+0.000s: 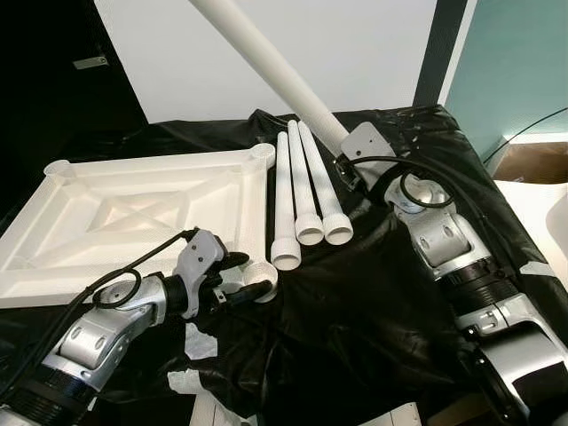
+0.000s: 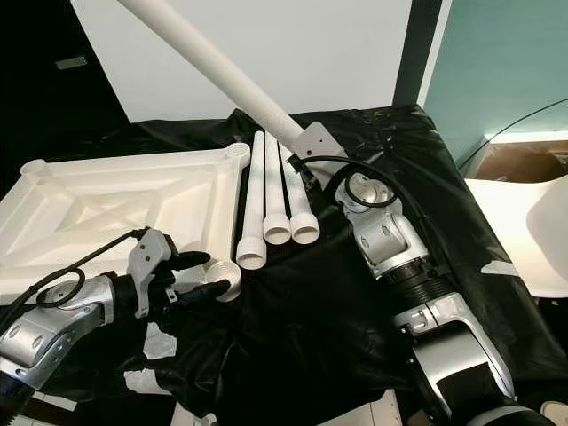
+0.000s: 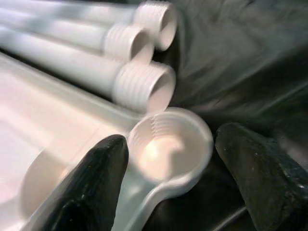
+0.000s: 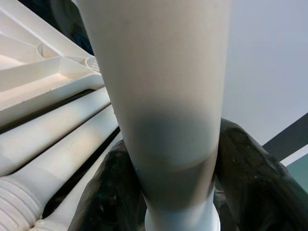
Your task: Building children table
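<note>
Currently, scene: we stood over a surface draped in crinkled black plastic sheeting [image 1: 355, 328], with the parts of a children's table laid out on it.
Tabletop: a square white plastic tabletop [image 1: 133, 217] lay upside down on our left, its ribbed underside facing up and a round threaded socket at each corner.
Spare legs: three long white plastic tube legs with threaded ends [image 1: 306, 191] lay side by side just beside the tabletop's right edge, not yet fitted.
Right gripper: our right gripper [image 1: 342, 142] was clenched around a fourth white tube leg [image 1: 266, 58], which we held lifted and slanting up and away towards the pale wall.
Left gripper: our left gripper [image 1: 248, 280] sat at the tabletop's near right corner socket [image 3: 168, 144], its two black fingers spread to either side of the socket. In the wrist view one finger [image 3: 96, 183] lay against the socket's rim; the other stood apart, so nothing was grasped.
Progress: we judged the job barely begun. No leg stood in any socket we could see.
Left to do: we judged that all four legs remained to be screwed in, then the table turned upright.
</note>
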### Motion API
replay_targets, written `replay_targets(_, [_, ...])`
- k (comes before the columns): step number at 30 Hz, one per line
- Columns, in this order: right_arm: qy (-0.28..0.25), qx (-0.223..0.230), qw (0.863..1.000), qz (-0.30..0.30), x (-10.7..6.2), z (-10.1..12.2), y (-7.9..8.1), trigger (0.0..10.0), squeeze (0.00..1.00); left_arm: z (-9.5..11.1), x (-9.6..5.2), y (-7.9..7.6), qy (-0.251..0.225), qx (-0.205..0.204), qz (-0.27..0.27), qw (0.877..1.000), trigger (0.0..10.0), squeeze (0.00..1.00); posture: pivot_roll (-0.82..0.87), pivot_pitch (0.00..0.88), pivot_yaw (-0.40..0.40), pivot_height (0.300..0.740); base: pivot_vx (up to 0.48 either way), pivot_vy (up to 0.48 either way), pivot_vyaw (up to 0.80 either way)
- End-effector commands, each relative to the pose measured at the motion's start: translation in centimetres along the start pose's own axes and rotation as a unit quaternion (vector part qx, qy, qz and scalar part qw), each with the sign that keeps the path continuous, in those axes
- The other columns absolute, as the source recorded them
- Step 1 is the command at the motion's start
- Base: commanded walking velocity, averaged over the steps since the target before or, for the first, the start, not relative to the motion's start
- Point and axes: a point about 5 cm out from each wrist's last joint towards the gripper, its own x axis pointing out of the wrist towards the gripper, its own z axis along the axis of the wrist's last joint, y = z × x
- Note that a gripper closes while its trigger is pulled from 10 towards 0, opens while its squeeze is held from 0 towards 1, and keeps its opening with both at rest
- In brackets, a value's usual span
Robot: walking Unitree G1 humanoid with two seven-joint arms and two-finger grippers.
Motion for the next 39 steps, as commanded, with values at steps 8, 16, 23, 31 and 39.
replay_targets(8, [-0.017, 0.007, 1.000, -0.007, -0.1, 0.9, -0.3, 10.0, 0.00, -2.7, -1.8, 0.4, 0.105, 0.015, -0.031, 0.994, 10.0, 0.00, 0.01, 0.000, 0.078, 0.740, 0.000, 0.000, 0.00])
replay_targets(16, [-0.027, 0.011, 1.000, -0.010, -0.1, 1.4, -0.5, 10.0, 0.00, -3.9, -0.8, 0.0, 0.143, 0.028, -0.058, 0.988, 5.7, 0.00, 0.01, 0.000, 0.080, 0.740, 0.000, 0.000, 0.00])
replay_targets(23, [-0.040, 0.014, 0.999, -0.009, -0.2, 1.9, -0.2, 10.0, 0.00, -3.4, 1.0, -1.0, 0.106, 0.037, -0.086, 0.990, 0.0, 0.00, 0.00, 0.000, 0.083, 0.740, 0.000, 0.000, 0.00])
replay_targets(31, [-0.061, 0.021, 0.998, -0.001, -0.5, 2.6, 0.6, 10.0, 0.00, -2.2, 4.1, -1.0, 0.055, 0.071, -0.055, 0.994, 10.0, 0.00, 0.00, 0.000, 0.082, 0.740, 0.000, 0.000, 0.00])
replay_targets(39, [-0.088, 0.047, 0.995, 0.028, -1.0, 3.6, 1.6, 10.0, 0.00, -1.9, 5.0, -1.2, 0.045, 0.075, -0.054, 0.995, 10.0, 0.00, 0.00, 0.000, 0.082, 0.740, 0.000, 0.000, 0.00])
